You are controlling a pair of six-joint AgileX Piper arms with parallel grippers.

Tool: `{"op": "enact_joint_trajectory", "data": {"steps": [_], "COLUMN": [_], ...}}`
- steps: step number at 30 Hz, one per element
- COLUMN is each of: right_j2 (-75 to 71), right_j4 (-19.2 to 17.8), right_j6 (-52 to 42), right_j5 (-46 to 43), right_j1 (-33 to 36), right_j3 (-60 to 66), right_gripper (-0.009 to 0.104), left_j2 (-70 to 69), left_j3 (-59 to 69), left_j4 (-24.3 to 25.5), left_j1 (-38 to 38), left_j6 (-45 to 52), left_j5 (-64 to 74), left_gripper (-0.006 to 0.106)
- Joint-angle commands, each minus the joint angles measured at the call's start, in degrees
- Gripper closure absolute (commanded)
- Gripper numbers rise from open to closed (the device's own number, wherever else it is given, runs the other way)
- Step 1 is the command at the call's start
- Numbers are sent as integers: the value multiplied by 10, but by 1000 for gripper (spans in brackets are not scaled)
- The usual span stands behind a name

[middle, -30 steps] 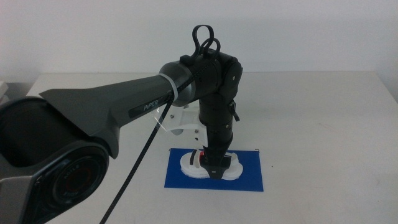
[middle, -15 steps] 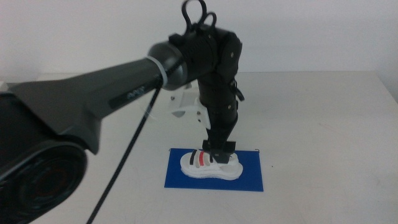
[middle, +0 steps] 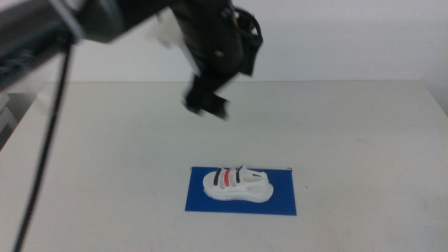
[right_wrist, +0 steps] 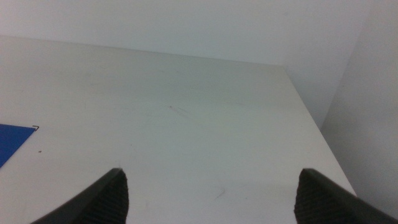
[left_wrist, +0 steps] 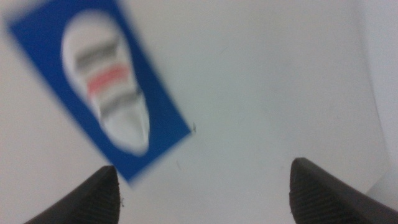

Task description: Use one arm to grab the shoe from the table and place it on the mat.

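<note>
We saw the table (middle: 364, 140) spread below the left arm (middle: 210, 42), which hung high over the mat. The mat (middle: 280, 203) lay flat well below the left gripper (middle: 205, 103). The shoe (middle: 238, 184) sat on its sole on the mat, well apart from that gripper. Its jaws stood spread and empty, though its wrist view was blurred. The right gripper (right_wrist: 211, 193) waited off beside the mat's edge, jaws spread too.
</note>
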Motion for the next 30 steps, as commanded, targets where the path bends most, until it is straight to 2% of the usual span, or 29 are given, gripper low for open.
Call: {"op": "enact_joint_trajectory", "data": {"steps": [1, 3, 7, 11, 16, 20, 24, 30], "right_j2": [2, 2, 2, 2, 2, 2, 2, 2], "right_j4": [-5, -5, -5, -5, -5, -5, -5, -5], "right_j6": [-6, -6, -6, -6, -5, -6, -6, -6], "right_j5": [-42, -42, -42, -42, -42, -42, -42, -42], "right_j1": [-1, -1, -1, -1, -1, -1, -1, -1], "right_j3": [3, 3, 3, 3, 3, 3, 3, 3], "right_gripper": [17, 17, 17, 17, 17, 17, 17, 17], "left_j2": [-55, -72, -95, -106, -111, -127, -193, -381], "left_j3": [-18, -18, -18, -18, -18, -14, 43, 284], "left_j4": [70, 123, 186, 233, 286, 284, 233, 179], "left_j1": [-3, -3, -3, -3, -3, 2, 32, 149], "left_j6": [150, 308, 570, 693, 739, 750, 749, 750], "left_j5": [38, 38, 38, 38, 38, 38, 4, -246], "left_gripper": [7, 7, 7, 7, 7, 7, 7, 7]}}
